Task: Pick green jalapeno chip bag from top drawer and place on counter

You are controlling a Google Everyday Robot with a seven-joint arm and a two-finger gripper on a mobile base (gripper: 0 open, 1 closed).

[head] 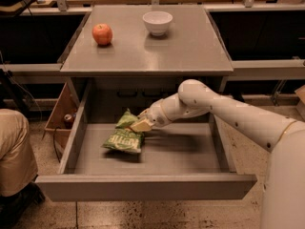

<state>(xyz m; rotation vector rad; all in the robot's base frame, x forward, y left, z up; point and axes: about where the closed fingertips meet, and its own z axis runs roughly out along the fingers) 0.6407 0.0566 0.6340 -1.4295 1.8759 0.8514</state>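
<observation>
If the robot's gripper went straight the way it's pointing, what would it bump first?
Most likely the green jalapeno chip bag. The gripper sits low in the top drawer, pointing left and down at the bag's upper end, seemingly right against it, though depth is unclear.
</observation>
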